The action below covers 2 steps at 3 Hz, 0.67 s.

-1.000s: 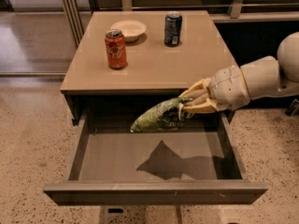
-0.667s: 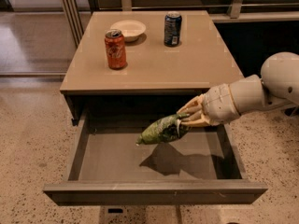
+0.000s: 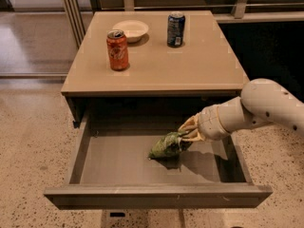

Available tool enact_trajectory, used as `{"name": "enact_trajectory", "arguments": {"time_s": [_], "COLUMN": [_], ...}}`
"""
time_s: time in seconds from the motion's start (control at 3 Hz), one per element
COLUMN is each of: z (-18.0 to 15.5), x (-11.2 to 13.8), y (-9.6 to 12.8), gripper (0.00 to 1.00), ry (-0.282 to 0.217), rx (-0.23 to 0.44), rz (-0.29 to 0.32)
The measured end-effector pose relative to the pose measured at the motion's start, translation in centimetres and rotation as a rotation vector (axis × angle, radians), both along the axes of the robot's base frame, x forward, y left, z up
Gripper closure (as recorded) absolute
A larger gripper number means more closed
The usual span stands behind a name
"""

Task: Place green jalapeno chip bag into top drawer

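While pinched at its right end, not yet placed. Step in hand: lowering into drawer (image 3: 114, 167), pulled open across lower frame. At frame centre, bag (image 3: 166, 146), tilted, low tip at or just above drawer floor; contact unclear. Right of centre, gripper (image 3: 189, 132), inside drawer, fingers closed on bag. Next, likely: open fingers, then lift clear of drawer's right wall. Upper frame, on table (image 3: 209, 70): orange can (image 3: 117, 50), bowl (image 3: 132, 30), dark can (image 3: 175, 29), well apart from drawer. No obstruction inside drawer.
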<state>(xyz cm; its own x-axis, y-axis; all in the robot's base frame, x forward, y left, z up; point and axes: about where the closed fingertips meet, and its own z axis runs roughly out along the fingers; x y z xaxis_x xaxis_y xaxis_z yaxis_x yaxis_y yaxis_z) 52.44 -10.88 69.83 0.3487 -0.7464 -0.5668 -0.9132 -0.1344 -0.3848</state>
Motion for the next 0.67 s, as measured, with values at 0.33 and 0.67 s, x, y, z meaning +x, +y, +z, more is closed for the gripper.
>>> {"name": "enact_trajectory", "arguments": {"time_s": [0.33,0.67], "z": [-3.76,-4.33], "x": [0.08,0.1], "y": [-0.58,-0.69], "gripper": [1.0,0.86], "ry": [0.016,0.017], "rx": [-0.07,-0.082], "rz": [-0.009,-0.01]}}
